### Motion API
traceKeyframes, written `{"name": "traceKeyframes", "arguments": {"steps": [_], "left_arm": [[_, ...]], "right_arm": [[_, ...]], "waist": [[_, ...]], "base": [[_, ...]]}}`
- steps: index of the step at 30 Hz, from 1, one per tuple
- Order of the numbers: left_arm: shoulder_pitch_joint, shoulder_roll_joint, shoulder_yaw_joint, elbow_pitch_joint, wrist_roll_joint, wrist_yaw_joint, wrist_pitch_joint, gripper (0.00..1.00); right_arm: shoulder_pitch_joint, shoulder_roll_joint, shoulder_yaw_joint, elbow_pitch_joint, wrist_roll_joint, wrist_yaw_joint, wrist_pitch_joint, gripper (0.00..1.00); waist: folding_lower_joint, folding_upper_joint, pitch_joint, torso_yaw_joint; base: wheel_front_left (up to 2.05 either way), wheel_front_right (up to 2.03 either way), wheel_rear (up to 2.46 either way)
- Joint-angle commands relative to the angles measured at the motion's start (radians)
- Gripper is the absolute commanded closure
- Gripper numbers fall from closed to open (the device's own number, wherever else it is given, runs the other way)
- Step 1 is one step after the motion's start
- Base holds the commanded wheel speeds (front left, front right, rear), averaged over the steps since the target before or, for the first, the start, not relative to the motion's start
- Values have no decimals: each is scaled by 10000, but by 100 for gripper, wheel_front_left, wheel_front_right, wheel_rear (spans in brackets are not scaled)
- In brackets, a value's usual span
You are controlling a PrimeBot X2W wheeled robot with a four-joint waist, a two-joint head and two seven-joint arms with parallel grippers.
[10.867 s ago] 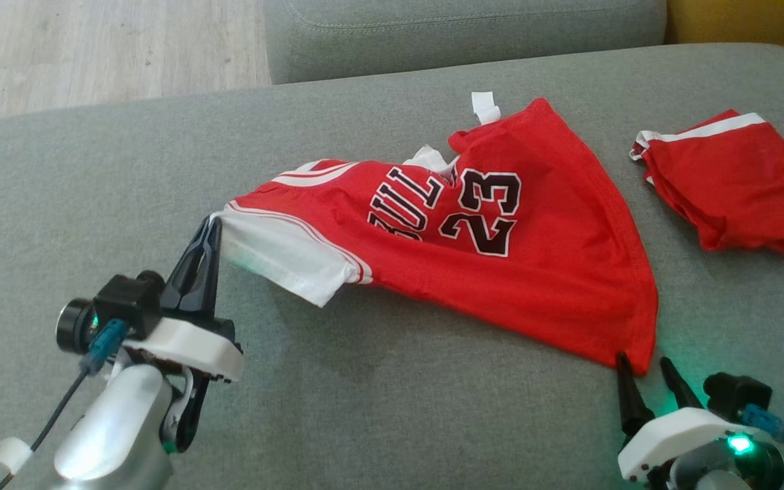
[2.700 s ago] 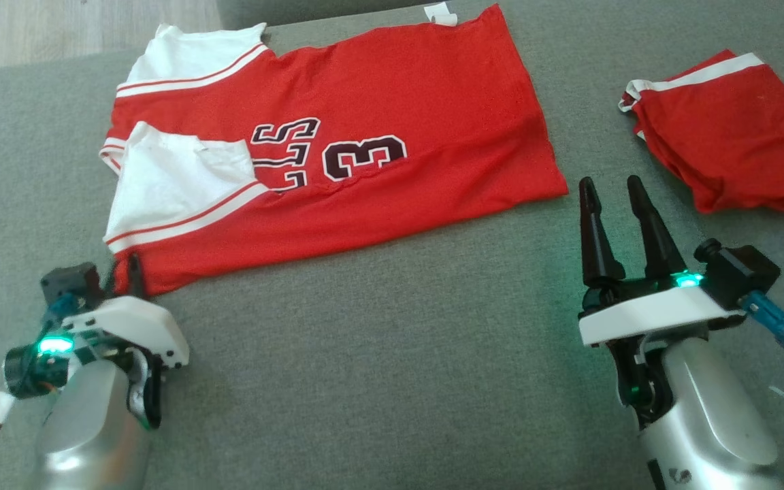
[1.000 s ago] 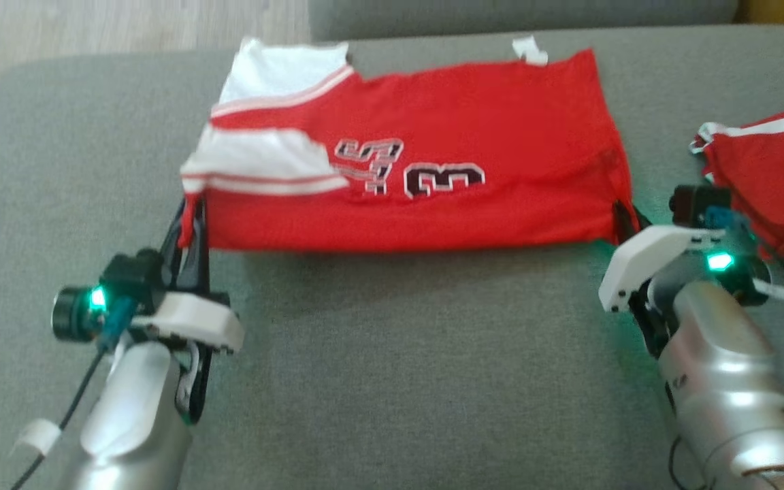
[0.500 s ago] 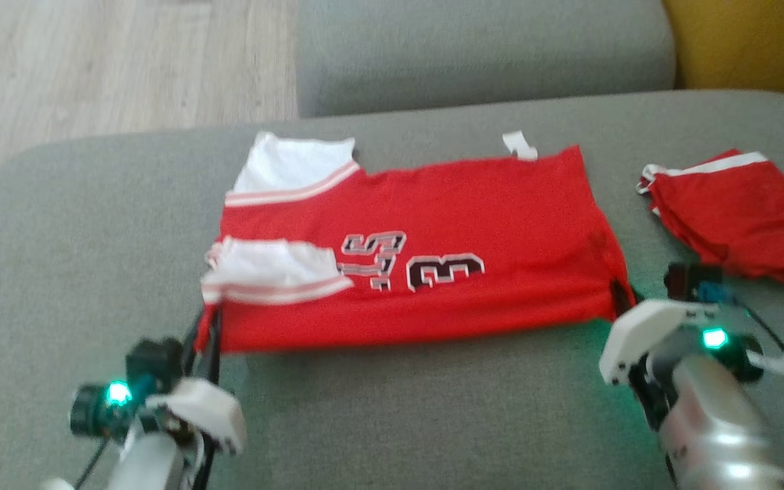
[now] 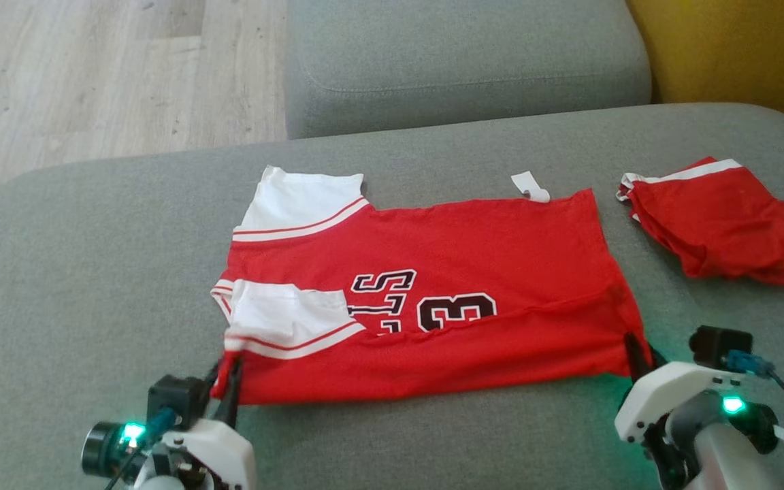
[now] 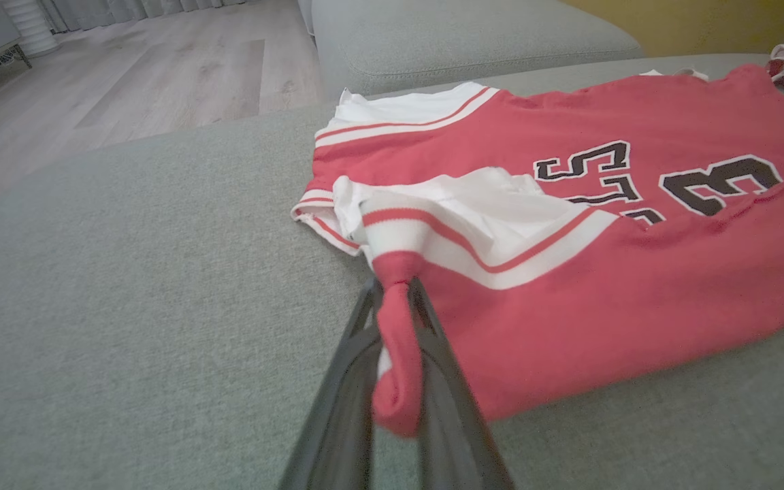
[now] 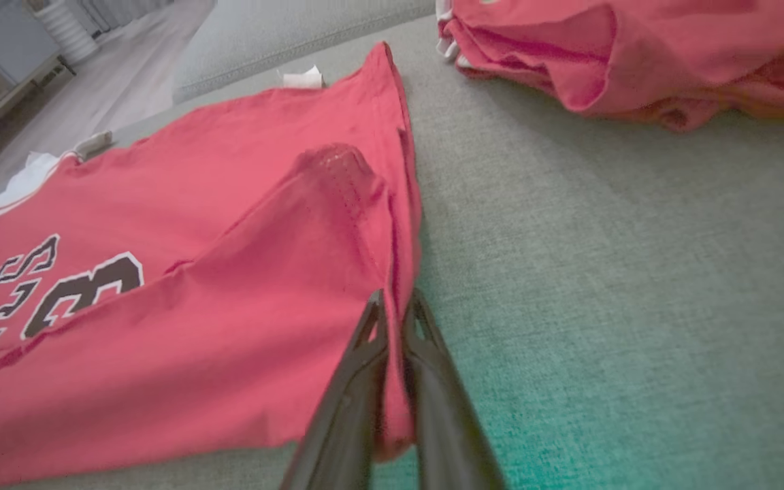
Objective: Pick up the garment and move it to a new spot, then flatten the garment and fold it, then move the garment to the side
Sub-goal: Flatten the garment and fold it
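Red jersey (image 5: 474, 272) lies long-axis left-right on sofa seat (image 5: 92, 272); left gripper (image 5: 229, 378) clenched on near-left corner, right gripper (image 5: 633, 352) clenched on near-right corner, cloth beyond both.

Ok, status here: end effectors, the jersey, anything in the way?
Left end effector, right end effector: both shut on near corners of red-and-white basketball jersey. Jersey flat on grey fabric sofa, near edge folded over. Red white-trimmed garment apart at right, clear.

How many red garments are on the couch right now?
2. The jersey lies spread across the middle of the couch; a bunched red garment sits apart, right of it. None appears hidden.
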Motion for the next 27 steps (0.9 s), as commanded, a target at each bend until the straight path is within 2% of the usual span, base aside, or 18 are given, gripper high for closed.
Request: {"name": "traceKeyframes", "arguments": {"steps": [1,2,6,10,15,19,22,23,27], "left_arm": [[-354,233,360,-427,-11,149,1,38],[-339,226,370,-489,-24,194,15,0],[-401,182,514,-772,-55,416,-398,0],[-620,108,718,-1116,-39,656,-1239,0],[-1170,180,943,-1526,-41,571,-2123,0],[-1935,440,1085,-1782,-32,320,-2271,0],[-2838,862,1057,-1765,54,-48,-1976,0],[-2838,862,1057,-1765,54,-48,-1976,0],[-4310,1434,960,-1412,40,-708,-1057,0]], "right_arm": [[-143,-30,262,-664,188,-9,-210,0],[-55,-30,301,-914,293,-9,-318,0],[203,-30,348,-1822,656,-9,-976,0],[314,-30,616,-2640,1034,-9,-1871,0],[295,-30,1118,-3440,1273,-9,-2539,0],[91,-30,1340,-3848,1414,-9,-2702,0],[-141,-30,1479,-4067,1520,-9,-2757,0],[-141,-30,1479,-4067,1520,-9,-2757,0],[-480,-30,1650,-4285,1621,-9,-2810,0]], "waist": [[1,-1,51,-36],[1,-1,83,-58],[1,-1,221,-97],[1,-1,419,-178],[1,-1,841,-372],[1,-1,1290,-675],[1,-1,1698,-931],[1,-1,1698,-931],[1,-1,2305,-1270]], "base": [[0,0,0],[0,0,0],[0,0,0],[0,0,0],[0,0,0],[0,0,0],[0,0,0],[0,0,0],[0,0,0]]}}
